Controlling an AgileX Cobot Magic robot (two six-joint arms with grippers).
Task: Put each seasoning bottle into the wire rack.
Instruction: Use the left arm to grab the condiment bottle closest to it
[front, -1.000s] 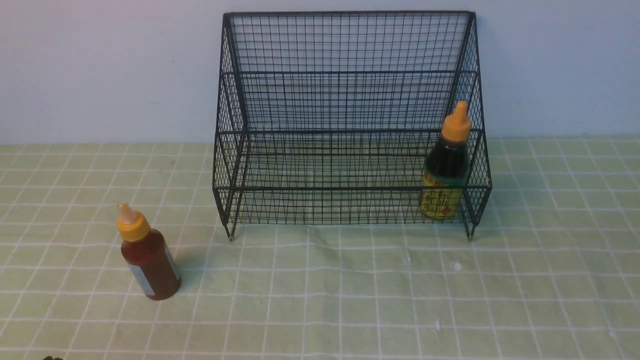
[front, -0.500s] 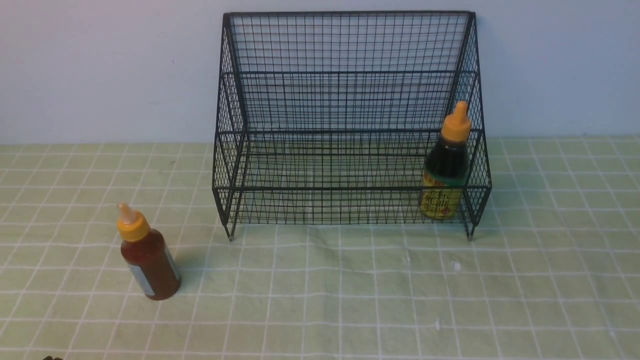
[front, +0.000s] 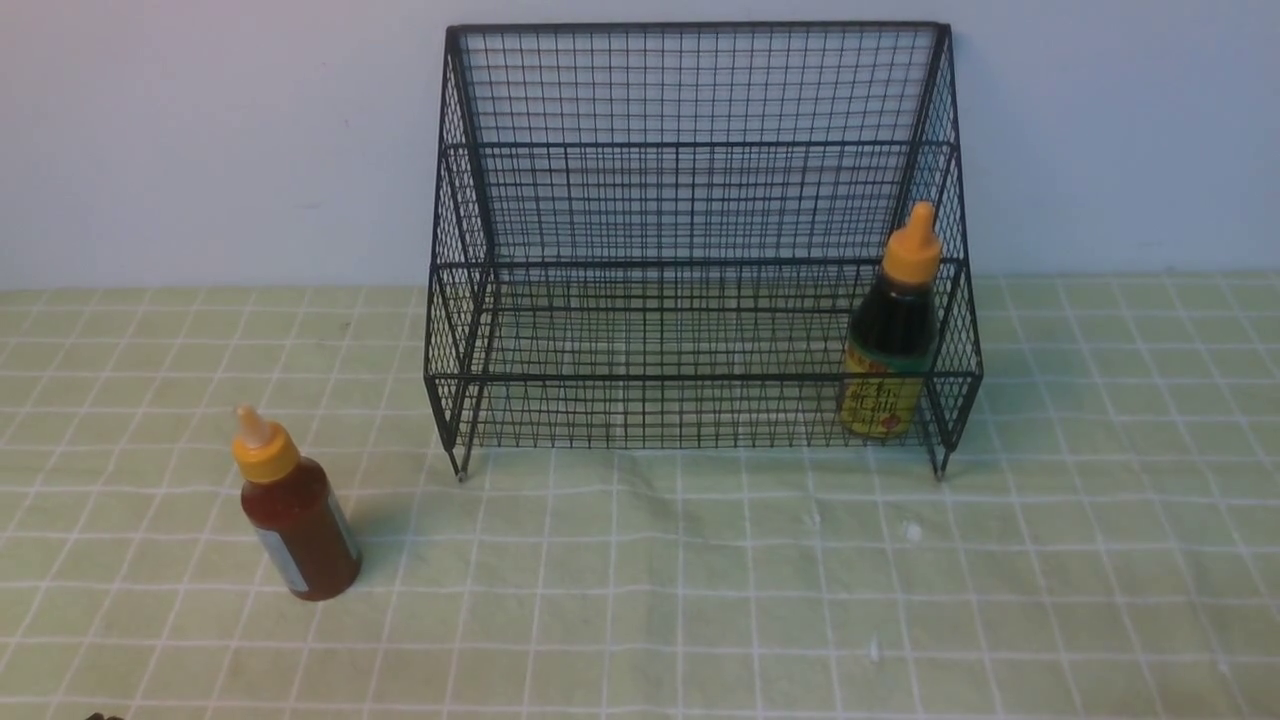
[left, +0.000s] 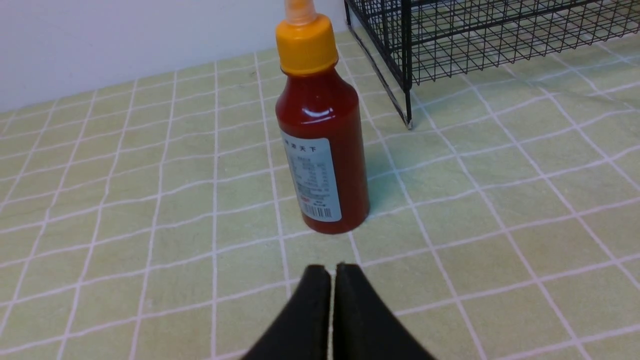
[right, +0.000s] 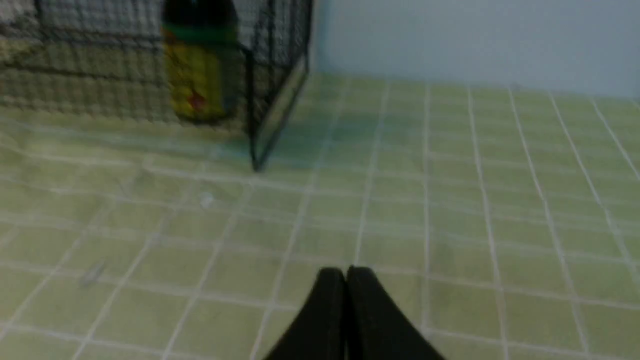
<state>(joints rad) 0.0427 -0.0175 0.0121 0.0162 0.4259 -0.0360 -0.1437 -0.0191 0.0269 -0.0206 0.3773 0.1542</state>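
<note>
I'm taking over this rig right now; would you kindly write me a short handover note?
Left gripper: shut, empty, facing the red bottle, not touching it.
Right gripper: shut, empty, over the cloth, outside the rack.
Done: dark bottle upright in the rack's lower tier, right end.
Left: red bottle stands on the cloth, left of the rack; put it in.

A: Colours on the table (front: 640, 600)?
B: Pale green, white grid lines. The wire rack (front: 690, 262) is black mesh.
A: The bottles?
B: Both orange-yellow capped: one reddish-brown bottle (front: 300, 535) with white label, one near-black bottle (front: 890, 320), yellow label, green band.
</note>
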